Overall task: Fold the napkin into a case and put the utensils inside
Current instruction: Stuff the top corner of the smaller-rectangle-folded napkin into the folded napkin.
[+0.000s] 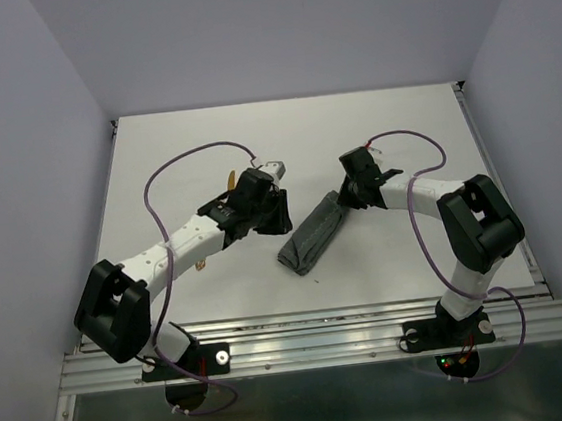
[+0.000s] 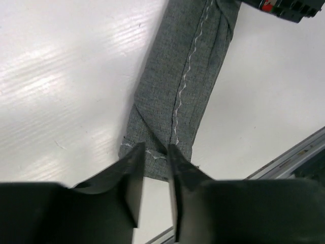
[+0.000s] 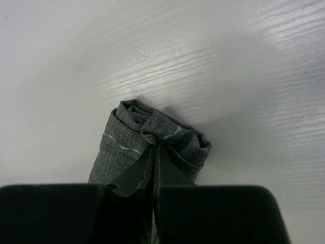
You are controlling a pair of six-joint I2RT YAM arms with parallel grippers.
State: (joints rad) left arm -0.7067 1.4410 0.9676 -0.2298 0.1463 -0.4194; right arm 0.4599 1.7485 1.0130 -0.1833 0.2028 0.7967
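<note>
Grey cloth case [image 1: 311,234] lies as a narrow strip on the white bench [image 1: 403,127], diagonal between the two arms. Top view only: orange-brown tip of the utensils [image 1: 231,180] poking out behind the left wrist, apart from the case. Left wrist view only: pale stitched hem [image 2: 185,76] running down the strip; left end effector [image 2: 154,160] over the near end, fingers [image 2: 133,173] slightly apart, bench visible in the gap, nothing clamped. Right wrist view only: right end effector [image 3: 155,155] pinched together on the bunched far end of the case, layered folds showing. Red mark [image 2: 266,5] on black hardware [image 2: 289,11] at the left wrist view's top edge, unreadable.
</note>
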